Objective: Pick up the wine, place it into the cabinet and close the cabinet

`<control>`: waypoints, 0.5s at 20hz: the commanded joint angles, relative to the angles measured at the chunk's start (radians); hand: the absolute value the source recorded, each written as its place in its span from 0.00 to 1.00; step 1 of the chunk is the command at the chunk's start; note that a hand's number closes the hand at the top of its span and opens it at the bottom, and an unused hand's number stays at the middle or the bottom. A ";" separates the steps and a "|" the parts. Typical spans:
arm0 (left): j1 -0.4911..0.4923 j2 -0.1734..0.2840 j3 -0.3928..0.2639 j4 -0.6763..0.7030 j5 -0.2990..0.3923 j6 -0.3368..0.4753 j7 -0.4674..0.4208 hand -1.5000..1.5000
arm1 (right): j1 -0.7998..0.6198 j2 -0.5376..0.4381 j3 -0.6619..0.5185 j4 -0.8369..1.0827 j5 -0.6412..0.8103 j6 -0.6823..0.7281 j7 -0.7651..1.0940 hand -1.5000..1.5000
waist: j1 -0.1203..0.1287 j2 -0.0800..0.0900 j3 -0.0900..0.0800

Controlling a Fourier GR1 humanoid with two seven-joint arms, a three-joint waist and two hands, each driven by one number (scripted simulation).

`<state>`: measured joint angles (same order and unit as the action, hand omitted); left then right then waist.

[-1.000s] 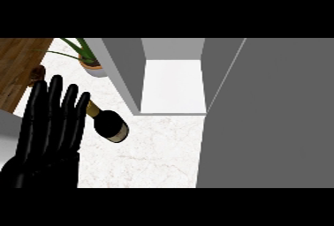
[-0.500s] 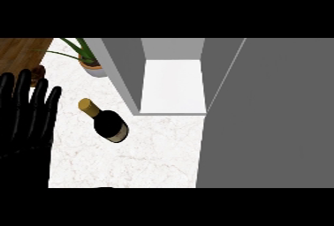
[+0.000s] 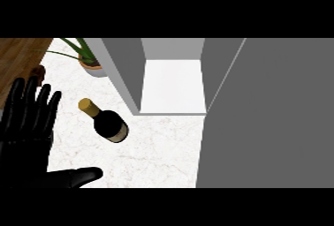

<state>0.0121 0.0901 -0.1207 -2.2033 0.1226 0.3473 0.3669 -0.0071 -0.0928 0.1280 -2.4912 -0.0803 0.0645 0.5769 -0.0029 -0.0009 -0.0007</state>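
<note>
A dark wine bottle point(image 3: 106, 121) with a gold-capped neck stands on the white marble counter point(image 3: 157, 154), seen from above, left of the cabinet. My left hand point(image 3: 26, 128) shows at the view's left edge, open with its fingers straight and pointing up and its thumb point(image 3: 73, 176) stretched out to the right. It is apart from the bottle, just to its left, and holds nothing. The cabinet point(image 3: 173, 86) stands open, showing a white shelf inside. My right hand is out of view.
The cabinet's grey door point(image 3: 274, 114) swings out and fills the right side of the view. A potted plant point(image 3: 90, 62) stands at the counter's back left, beside the cabinet wall. Wooden floor point(image 3: 20, 57) lies beyond the counter's left edge.
My left hand was over the bottle's neck a second ago and has drawn back to the left, uncovering the bottle. Its thumb now shows at the bottom. The bottle has not moved.
</note>
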 commanded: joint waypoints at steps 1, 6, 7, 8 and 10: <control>0.070 0.012 0.053 0.034 0.063 -0.064 -0.047 0.00 | 0.083 0.004 -0.015 -0.105 -0.057 0.024 -0.013 0.00 | 0.000 0.000 0.001; 0.026 0.019 0.118 0.185 0.149 -0.144 -0.101 0.00 | -0.012 0.010 0.013 -0.087 -0.027 0.000 0.059 0.00 | 0.002 0.000 0.000; 0.068 -0.029 0.035 0.201 0.074 -0.121 -0.155 0.00 | -0.019 0.010 0.016 -0.114 -0.020 -0.016 0.101 0.00 | 0.001 0.000 0.000; 0.106 0.002 0.105 0.213 0.140 -0.178 -0.198 0.00 | 0.041 0.023 0.065 -0.138 0.000 -0.004 0.074 0.00 | 0.001 -0.001 0.000; 0.084 -0.014 0.116 0.297 0.143 -0.202 -0.268 0.00 | -0.018 -0.005 -0.053 -0.099 -0.079 0.007 0.053 0.00 | 0.000 0.001 0.000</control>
<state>0.0641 0.0861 -0.0388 -2.0047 0.2293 0.2096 0.2115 -0.0253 -0.0886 0.1247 -2.4927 -0.0775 0.0711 0.5974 -0.0033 -0.0009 -0.0006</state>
